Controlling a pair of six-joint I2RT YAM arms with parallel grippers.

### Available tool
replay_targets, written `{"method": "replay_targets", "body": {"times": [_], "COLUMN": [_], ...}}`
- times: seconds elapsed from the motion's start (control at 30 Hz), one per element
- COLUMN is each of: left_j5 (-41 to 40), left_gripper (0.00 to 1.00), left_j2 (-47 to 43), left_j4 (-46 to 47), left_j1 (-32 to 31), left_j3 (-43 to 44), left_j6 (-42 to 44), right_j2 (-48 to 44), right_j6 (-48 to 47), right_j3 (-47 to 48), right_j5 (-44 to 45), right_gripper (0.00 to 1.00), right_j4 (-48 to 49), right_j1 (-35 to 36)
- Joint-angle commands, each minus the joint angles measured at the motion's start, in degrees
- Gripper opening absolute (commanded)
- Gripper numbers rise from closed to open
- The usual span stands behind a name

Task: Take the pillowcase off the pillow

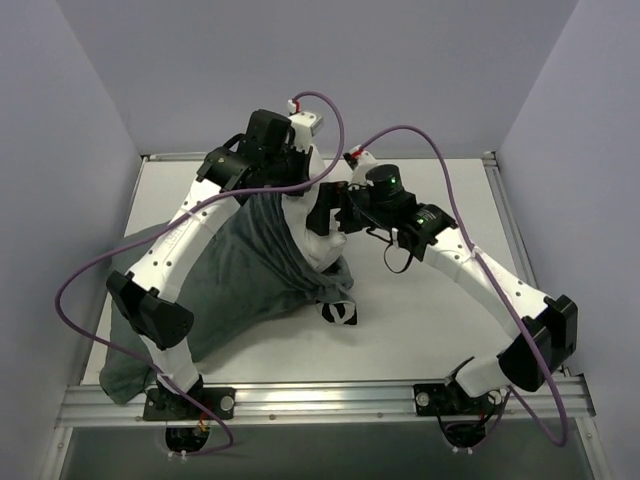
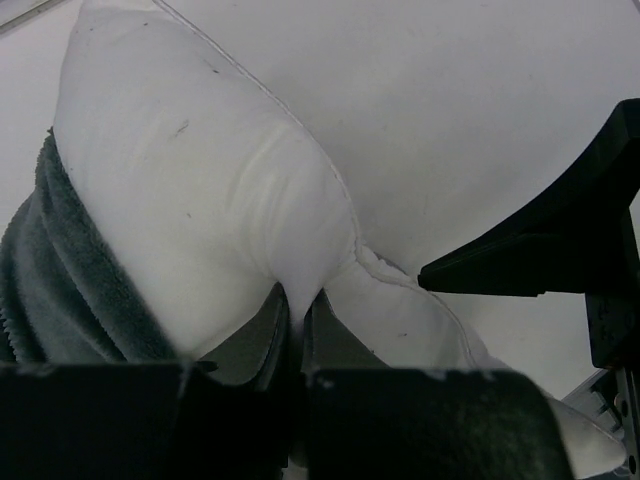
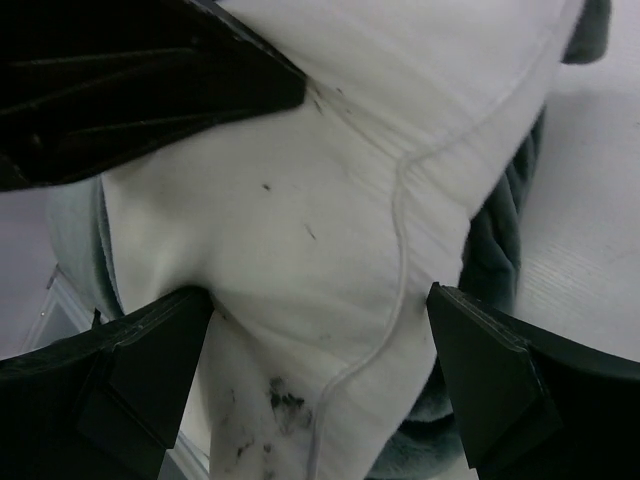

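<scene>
The white pillow point(image 2: 200, 190) hangs lifted above the table, with my left gripper point(image 2: 297, 305) shut on a pinch of its fabric near a seam. The grey-green pillowcase point(image 1: 230, 275) is bunched round the pillow's lower part and drapes down to the table's near left edge; a bit of its zebra face point(image 1: 338, 312) shows below. My right gripper point(image 3: 320, 370) is open, its fingers point(image 3: 150, 365) standing on either side of the pillow's point(image 3: 330, 200) seamed edge, the left one touching the cloth. Smudges mark the pillow there. Pillowcase plush point(image 3: 500, 250) shows behind the right finger.
The white table point(image 1: 430, 310) is walled on the left, back and right. An aluminium rail point(image 1: 330, 400) carrying both arm bases runs along the near edge. Purple cables point(image 1: 420, 135) loop above both arms and off the left side. The left arm's black body point(image 3: 130, 80) hangs close over the right wrist.
</scene>
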Motion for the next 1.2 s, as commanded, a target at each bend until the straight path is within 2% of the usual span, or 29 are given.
{"method": "replay_targets", "body": {"times": [0.0, 0.23, 0.4, 0.63, 0.9, 1.17], "left_j5": [1.42, 0.89, -0.25, -0.08, -0.16, 3.53], "left_gripper": [0.02, 0.02, 0.02, 0.02, 0.02, 0.02], "left_j2": [-0.55, 1.65, -0.1, -0.46, -0.46, -1.86], "left_j4": [7.62, 6.57, 7.26, 7.45, 6.83, 7.27], "left_j1": [-1.12, -1.2, -1.2, -1.03, -1.12, 0.2], "left_j3": [3.06, 6.48, 4.82, 3.67, 4.65, 5.25], "left_j6": [-0.77, -0.42, 0.63, 1.25, 1.86, -0.86], "right_j2": [2.35, -0.99, 3.05, -1.68, 0.15, 2.7], "right_j6": [-1.22, -2.8, 0.0, 0.01, 2.91, 4.5], "right_j3": [4.62, 5.85, 5.15, 6.29, 1.81, -2.58], "right_j5": [-4.95, -4.34, -3.02, 0.32, -0.04, 8.04], "right_gripper": [0.98, 1.0, 1.0, 1.0, 1.0, 0.99], "right_j4": [4.76, 5.82, 6.25, 8.01, 9.51, 8.46], "right_j1": [1.1, -0.65, 0.84, 0.84, 1.98, 3.65]}}
